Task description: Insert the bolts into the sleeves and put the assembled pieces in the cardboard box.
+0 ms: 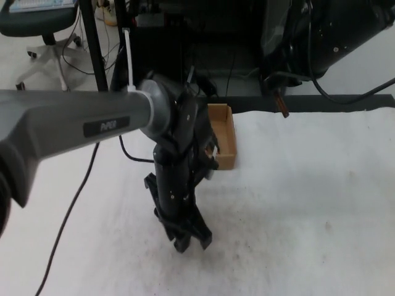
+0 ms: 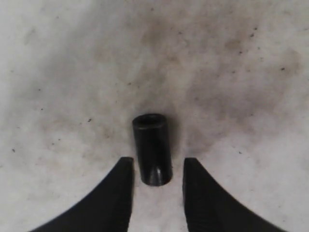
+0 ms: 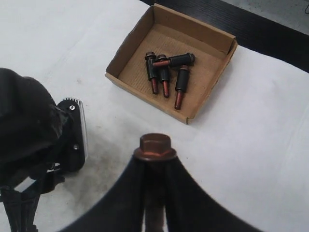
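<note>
Sleeve (image 2: 152,149) lies on its side on bench (image 2: 251,106) between left gripper's (image 2: 158,166) open fingers, untouched. Right gripper (image 3: 154,166) clamps bolt (image 3: 154,146), box (image 3: 193,31) near. Risk: an off-centre close likely shifts sleeve, spoiling insertion.

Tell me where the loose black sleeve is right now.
In the left wrist view the sleeve sits on the stained white bench, one end between the left gripper's open fingers, untouched.
</note>
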